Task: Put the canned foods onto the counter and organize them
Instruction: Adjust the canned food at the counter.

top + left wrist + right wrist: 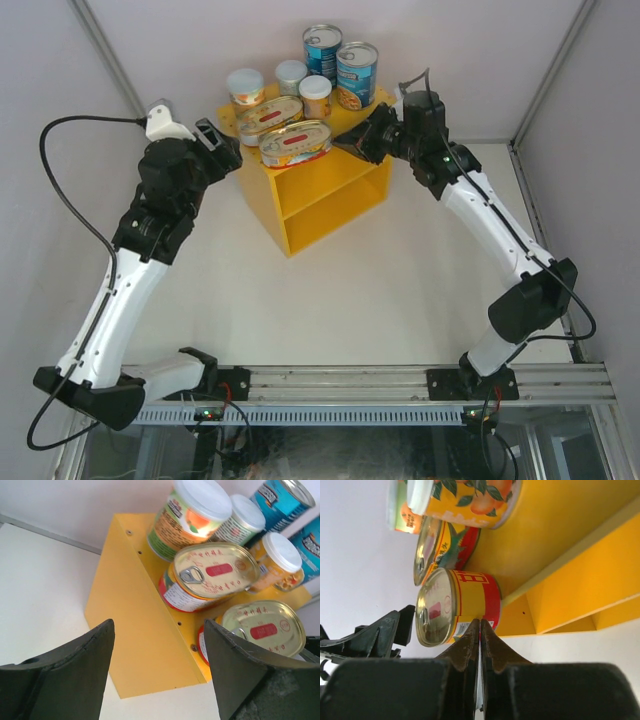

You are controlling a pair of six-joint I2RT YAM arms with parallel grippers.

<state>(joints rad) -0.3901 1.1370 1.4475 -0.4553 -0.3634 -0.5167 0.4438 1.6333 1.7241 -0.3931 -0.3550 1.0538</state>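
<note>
The yellow counter (330, 195) stands at the back of the table, and all the canned foods in view are on its flat top. Two tall blue cans (357, 73) stand at the rear, with three small pale-lidded cans (291, 75) beside them. Two flat oval tins lie in front, one (270, 115) behind the other (295, 142), which sits at the front edge. At the counter's left corner my left gripper (225, 150) (159, 625) is open around nothing. My right gripper (350, 140) (480, 622) is shut and empty, its tips at the side of the front oval tin (455, 607).
The white table (400, 290) spreads in front of the counter. Grey walls and metal frame posts (105, 50) close in the back and sides. A metal rail (380, 385) with both arm bases runs along the near edge.
</note>
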